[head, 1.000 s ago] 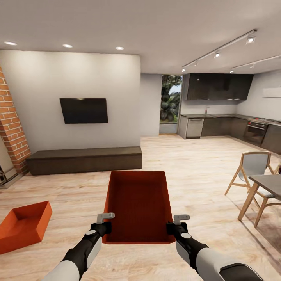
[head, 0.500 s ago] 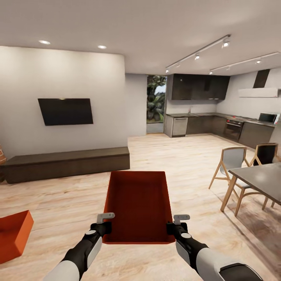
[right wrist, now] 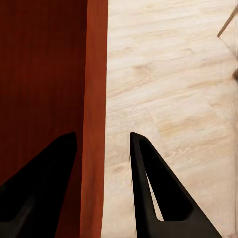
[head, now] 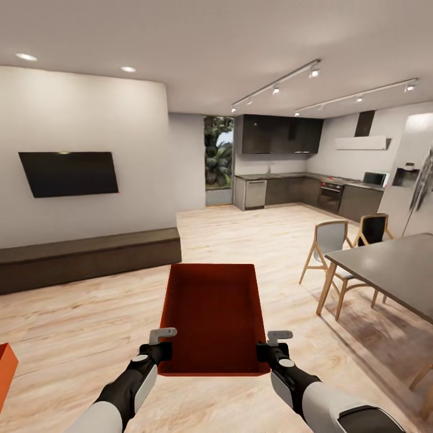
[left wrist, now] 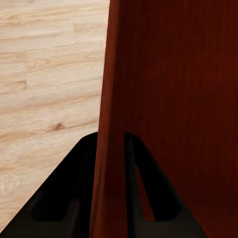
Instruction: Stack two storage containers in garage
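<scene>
One orange-red storage container (head: 213, 319) hangs in front of me over the light wood planks of the living room, open top up and empty. My left gripper (head: 160, 350) is shut on its left wall near the near corner, and my right gripper (head: 264, 351) is shut on its right wall. In the left wrist view the red wall (left wrist: 111, 99) runs between the black fingers (left wrist: 64, 198). The right wrist view has the wall (right wrist: 94, 99) standing between the two fingers (right wrist: 153, 193). A corner of the other storage container (head: 5, 373) lies on the planks at the far left edge.
A wall TV (head: 67, 173) hangs above a long low dark bench (head: 90, 258) at the left. A grey dining table (head: 391, 270) with wooden chairs (head: 329, 249) stands at the right. A dark kitchen (head: 288, 189) and a fridge (head: 415, 192) lie beyond open wood floor (head: 240, 240).
The camera has swung to the right: the brick fireplace has left the picture and the container on the floor has slid to the left edge. The held container sits unchanged between the grippers.
</scene>
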Robot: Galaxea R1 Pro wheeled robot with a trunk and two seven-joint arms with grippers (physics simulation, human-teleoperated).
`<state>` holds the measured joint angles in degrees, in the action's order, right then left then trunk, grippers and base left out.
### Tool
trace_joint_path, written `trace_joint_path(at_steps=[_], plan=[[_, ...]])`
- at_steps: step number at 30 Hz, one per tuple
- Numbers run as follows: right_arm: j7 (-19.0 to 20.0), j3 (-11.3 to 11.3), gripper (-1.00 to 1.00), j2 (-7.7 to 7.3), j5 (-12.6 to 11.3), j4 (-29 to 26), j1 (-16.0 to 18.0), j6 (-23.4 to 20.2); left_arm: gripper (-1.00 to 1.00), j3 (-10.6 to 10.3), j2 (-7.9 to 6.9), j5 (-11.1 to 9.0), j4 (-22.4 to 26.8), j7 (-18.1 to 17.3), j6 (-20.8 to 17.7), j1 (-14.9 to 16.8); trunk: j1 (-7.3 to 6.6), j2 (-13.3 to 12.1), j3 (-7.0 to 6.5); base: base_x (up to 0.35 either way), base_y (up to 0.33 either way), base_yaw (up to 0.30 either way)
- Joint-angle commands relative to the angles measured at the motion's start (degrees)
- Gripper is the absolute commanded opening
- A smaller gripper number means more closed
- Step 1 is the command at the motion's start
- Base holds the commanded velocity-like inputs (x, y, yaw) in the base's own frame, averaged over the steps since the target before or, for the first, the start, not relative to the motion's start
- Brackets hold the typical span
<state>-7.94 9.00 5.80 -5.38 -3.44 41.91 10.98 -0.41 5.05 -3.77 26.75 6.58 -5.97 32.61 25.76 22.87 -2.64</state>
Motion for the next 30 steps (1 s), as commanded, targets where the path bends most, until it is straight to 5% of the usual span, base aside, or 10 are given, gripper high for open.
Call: trace_joint_path(at_steps=[1, 30], plan=[[-0.06, -1.36, -1.00, 0.27, -0.25, 0.02, 0.01, 0.09, -1.00, 1.03, 0.05, 0.43, 0.24, 0.45, -0.36, -0.01, 0.02, 0.05, 0.02, 0.000, 0.000, -0.244], [-0.06, -1.36, -1.00, 0.27, -0.25, 0.08, 0.01, 0.09, -1.00, 0.91, 0.05, 0.43, 0.24, 0.37, -0.36, -0.01, 0.02, 0.05, 0.02, 0.000, 0.000, -0.244]])
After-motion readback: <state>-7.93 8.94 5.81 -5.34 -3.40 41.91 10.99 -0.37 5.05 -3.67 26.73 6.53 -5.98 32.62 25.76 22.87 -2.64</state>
